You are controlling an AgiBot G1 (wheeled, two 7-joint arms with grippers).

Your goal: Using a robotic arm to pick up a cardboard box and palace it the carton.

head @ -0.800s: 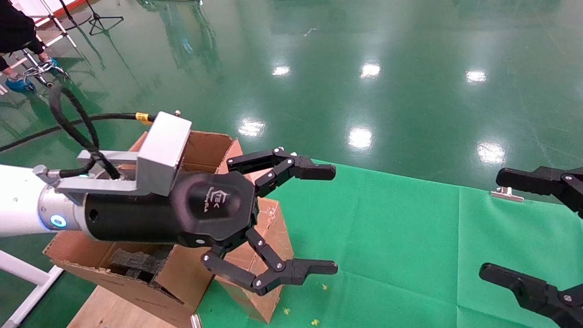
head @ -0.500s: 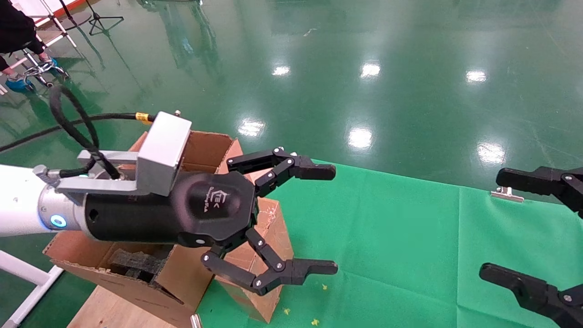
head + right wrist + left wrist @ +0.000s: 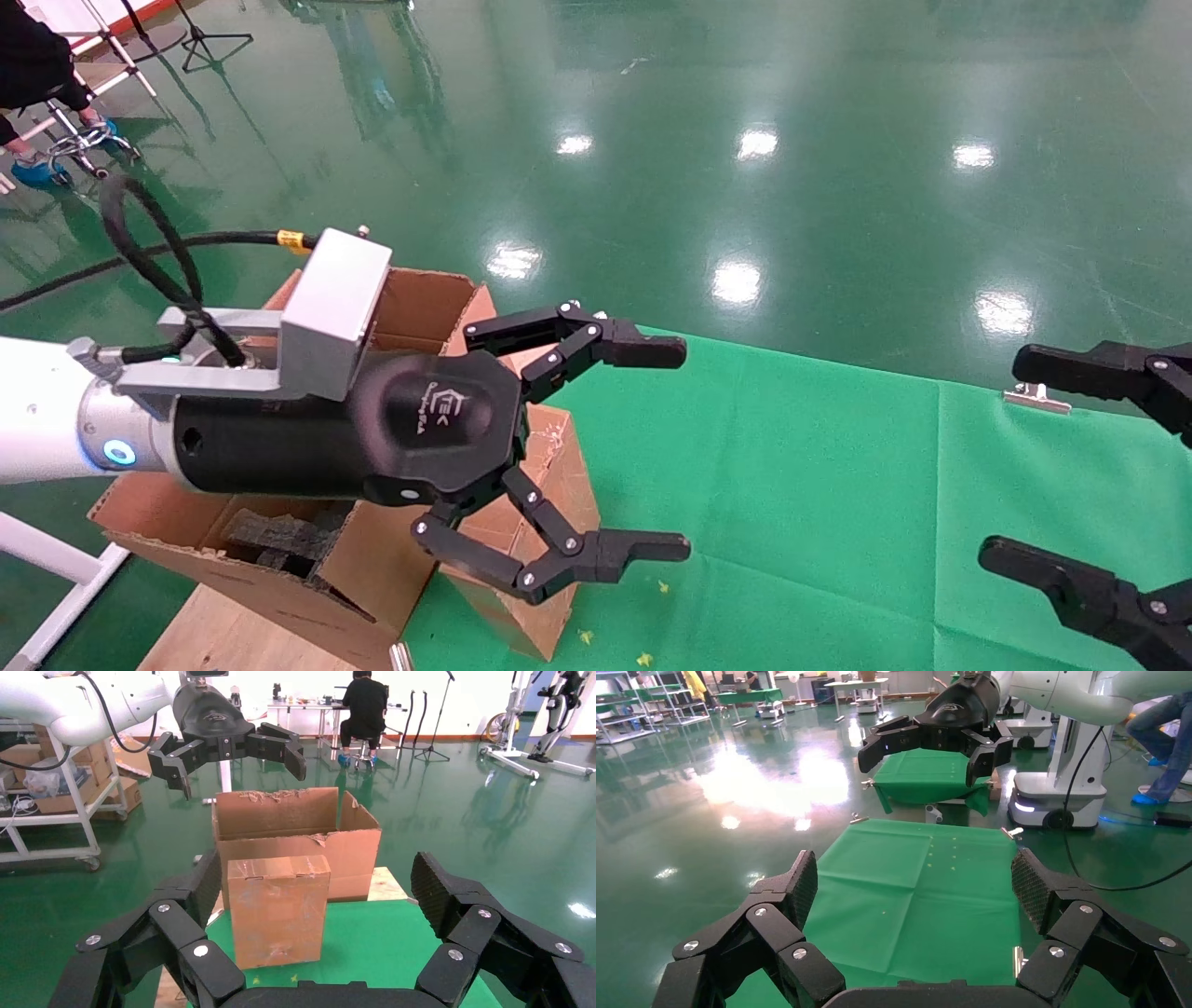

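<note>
The cardboard box (image 3: 277, 910) stands upright on the green cloth's left end, just in front of the carton (image 3: 295, 832). The carton (image 3: 414, 298) has its flaps up, with black foam (image 3: 279, 536) inside. My left gripper (image 3: 686, 449) hangs open in the air above the cardboard box (image 3: 563, 485), its fingers pointing along the table, holding nothing. In its own wrist view the left gripper (image 3: 916, 881) frames only bare cloth. My right gripper (image 3: 1003, 457) stands open at the table's right end, facing the box from a distance with nothing between its fingers (image 3: 430, 881).
The green cloth (image 3: 838, 485) covers the table, held by a metal clip (image 3: 1036, 399) at its far edge. A wooden board (image 3: 233, 634) lies under the carton. A seated person (image 3: 365, 706) and a shelving cart (image 3: 63, 811) stand beyond on the glossy green floor.
</note>
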